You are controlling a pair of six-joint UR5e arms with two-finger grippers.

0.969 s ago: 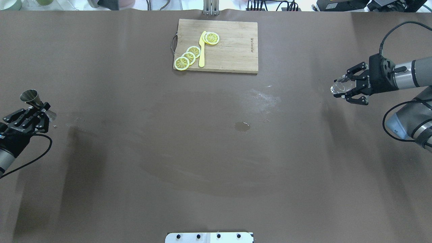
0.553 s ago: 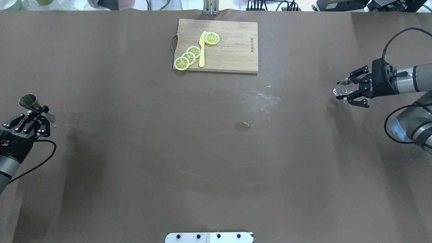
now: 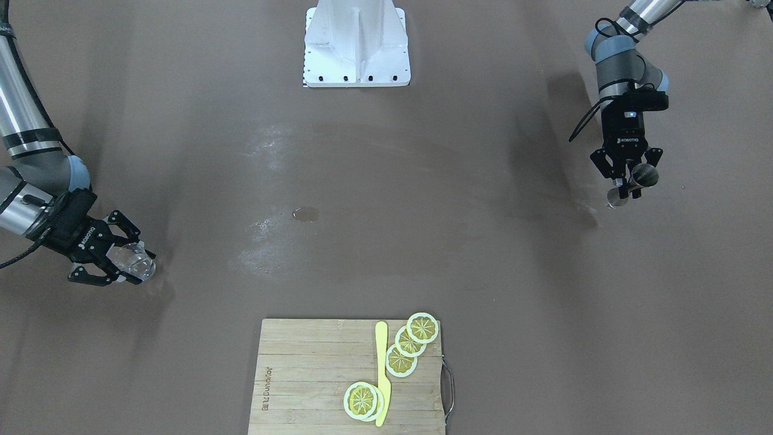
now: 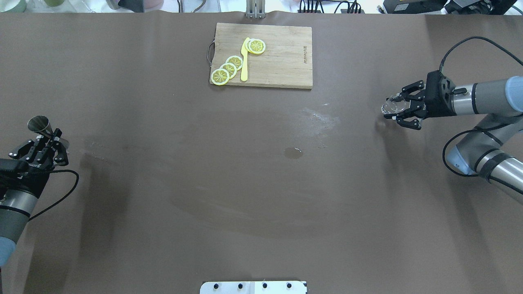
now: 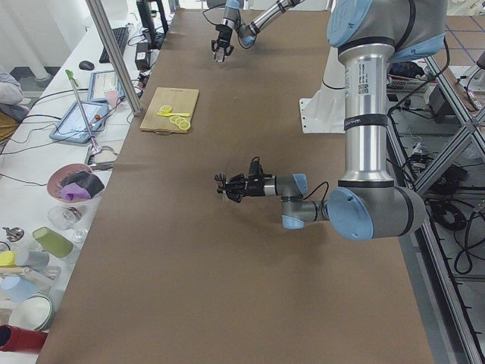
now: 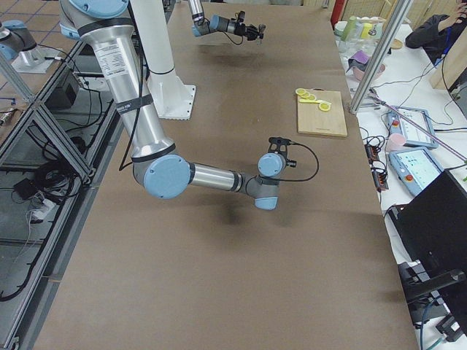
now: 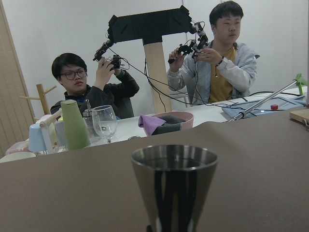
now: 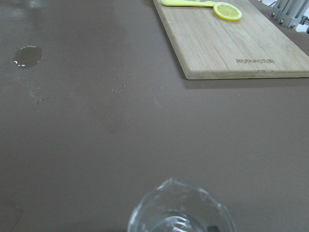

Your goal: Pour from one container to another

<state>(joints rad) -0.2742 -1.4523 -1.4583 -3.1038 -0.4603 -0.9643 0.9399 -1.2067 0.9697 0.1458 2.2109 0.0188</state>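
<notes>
Steel jigger (image 4: 37,122) sits upright in the left hand (image 4: 52,136), which is clamped on its narrow waist above the desk's (image 4: 163,183) left edge. The right hand (image 4: 402,107) grips a clear glass (image 4: 392,107) around its wall, far off at the right side. Whether either vessel holds liquid I cannot tell.

The step looks like bringing the two together over the bare middle. Both should travel level. The pouring rim should come just above the other mouth before any tilt, and the tilt should be slow, since both mouths are small.

Counted: one jigger, one glass, one wooden board (image 4: 282,61), one yellow knife (image 4: 244,65), four lemon slices (image 4: 220,76) seen plainly, and one small puddle (image 4: 293,152).
</notes>
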